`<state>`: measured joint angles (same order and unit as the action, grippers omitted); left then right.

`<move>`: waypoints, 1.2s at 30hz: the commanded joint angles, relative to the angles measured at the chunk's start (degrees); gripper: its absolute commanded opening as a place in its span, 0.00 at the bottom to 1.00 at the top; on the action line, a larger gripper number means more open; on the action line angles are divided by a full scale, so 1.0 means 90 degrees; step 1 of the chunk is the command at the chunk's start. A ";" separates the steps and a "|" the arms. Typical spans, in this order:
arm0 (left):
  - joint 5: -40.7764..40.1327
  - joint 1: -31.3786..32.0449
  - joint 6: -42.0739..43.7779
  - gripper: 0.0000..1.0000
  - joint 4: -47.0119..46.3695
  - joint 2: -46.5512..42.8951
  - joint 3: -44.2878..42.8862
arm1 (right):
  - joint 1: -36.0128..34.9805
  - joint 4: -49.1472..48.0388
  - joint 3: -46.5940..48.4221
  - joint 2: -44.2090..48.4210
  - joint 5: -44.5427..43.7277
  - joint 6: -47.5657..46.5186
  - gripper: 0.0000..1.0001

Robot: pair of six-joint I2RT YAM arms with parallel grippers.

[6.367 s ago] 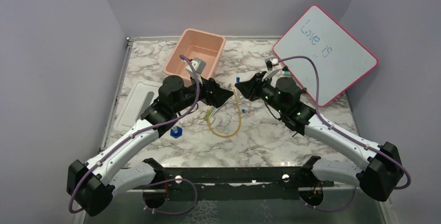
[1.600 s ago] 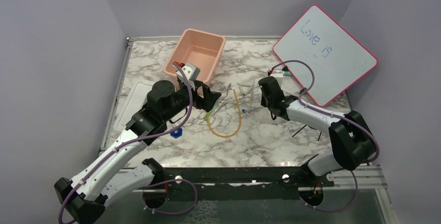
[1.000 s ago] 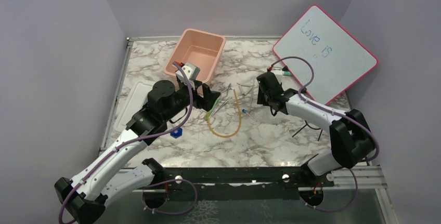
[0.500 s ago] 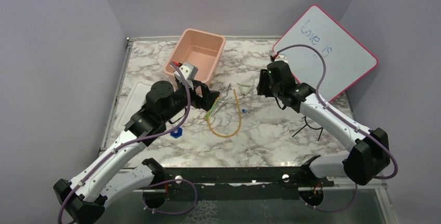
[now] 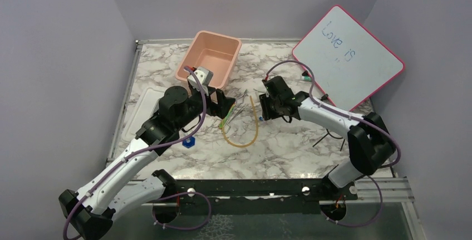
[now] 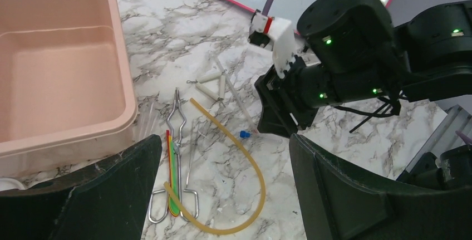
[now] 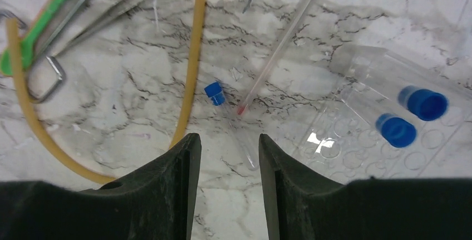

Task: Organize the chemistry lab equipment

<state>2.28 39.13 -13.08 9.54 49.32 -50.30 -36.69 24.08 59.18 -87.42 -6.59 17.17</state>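
Marbled bench between plain lilac walls, with a pink tub standing empty near the far edge and a red-framed whiteboard leaning at the far right corner. The lab pieces lie loose around the middle of the bench. An amber rubber tube is bent in a U. Metal tongs lie alongside a green-handled tool just beside the tube's left limb. A white pipe-clay triangle sits a little nearer the far edge. Close to the tube's right limb are a small blue-capped vial and a thin rod with a red tip. Clear blue-capped tubes stand in a clear rack further toward the right edge. Nothing looks sorted into the tub yet, but with tubes already in the rack I'd say the job is under way. The left tool hangs above the tongs with its jaws spread wide and nothing in them. The right tool hovers low over the vial, jaws partly apart and empty, so the vial looks to be the piece being lined up. The vial lies flat, small and slippery-looking, with the rod's tip almost against it. The next move seems to call for a careful drop straight down, jaws straddling the vial's body alone, then a close that catches neither rod nor tube.
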 commanded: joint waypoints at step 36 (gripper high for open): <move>0.0183 0.0027 -0.0060 0.87 -0.0282 0.0377 0.0136 | -0.0416 -0.0442 0.0035 -0.1113 0.0555 -0.0666 0.13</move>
<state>2.52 39.13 -13.06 9.10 52.56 -50.00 -39.86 23.14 60.10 -100.22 -3.05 10.48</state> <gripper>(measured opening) 0.872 0.174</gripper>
